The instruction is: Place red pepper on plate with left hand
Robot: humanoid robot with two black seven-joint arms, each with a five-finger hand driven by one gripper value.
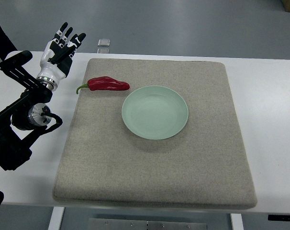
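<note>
A white table (260,96) holds a big square mat (183,172) that looks soft and fuzzy, like grey-brown felt, with rounded corners. On the mat sits a round plate (155,112), pale green, smooth and a bit shiny, with nothing on it. The red pepper (108,85) lies on the mat just beside the plate, up and to the left of it, near the mat's left edge. It is long and bumpy, shiny dark red, with a thin curved green stem pointing left. It is not touching the plate as far as can be seen. The left hand (62,46) is off the mat, over the bare table at the upper left, well apart from the pepper. Its fingers are spread out straight and hold nothing. The hand is white with black fingertips, and its arm (25,115) is made of black bars and a silver round joint, coming in from the left edge. Nothing stands between the hand and the pepper. A small clear block (104,43) sits at the far edge of the table, behind the mat
</note>
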